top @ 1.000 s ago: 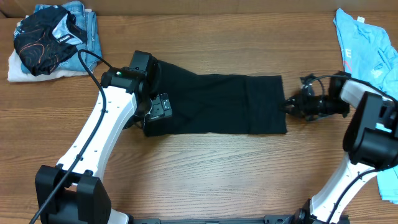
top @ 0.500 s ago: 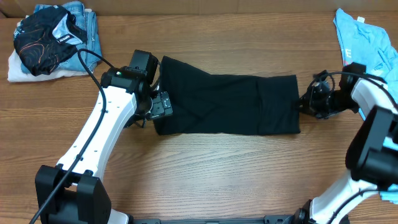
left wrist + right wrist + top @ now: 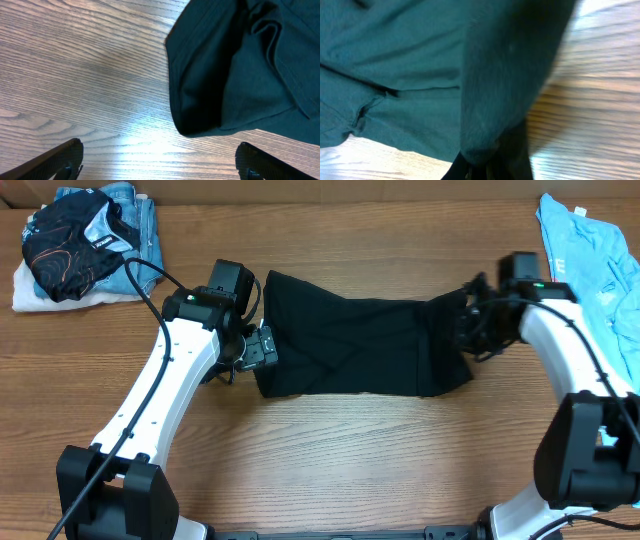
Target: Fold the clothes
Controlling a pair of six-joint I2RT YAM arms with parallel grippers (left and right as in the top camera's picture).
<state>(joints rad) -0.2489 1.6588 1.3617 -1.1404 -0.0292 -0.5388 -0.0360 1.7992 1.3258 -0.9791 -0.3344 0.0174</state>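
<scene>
A black T-shirt (image 3: 350,345), folded into a long strip, lies across the middle of the table. My right gripper (image 3: 468,330) is shut on its right end, which is raised and curling back over the strip. In the right wrist view the dark cloth (image 3: 420,60) fills most of the frame and bunches into the right gripper (image 3: 490,167). My left gripper (image 3: 265,350) stands open beside the strip's left end. In the left wrist view the left gripper (image 3: 160,167) holds nothing, with bare wood between its fingers, and the shirt's corner (image 3: 235,75) lies just ahead.
A light blue printed T-shirt (image 3: 590,260) lies at the right edge of the table. A pile of other garments (image 3: 85,245), black, denim and white, sits at the back left corner. Bare wooden table (image 3: 350,450) runs along the front.
The right gripper dragged the shirt to the right, then lifted its right end and swung it back leftward over the strip. The shirt's left end slid away from the left gripper, which stayed open.
</scene>
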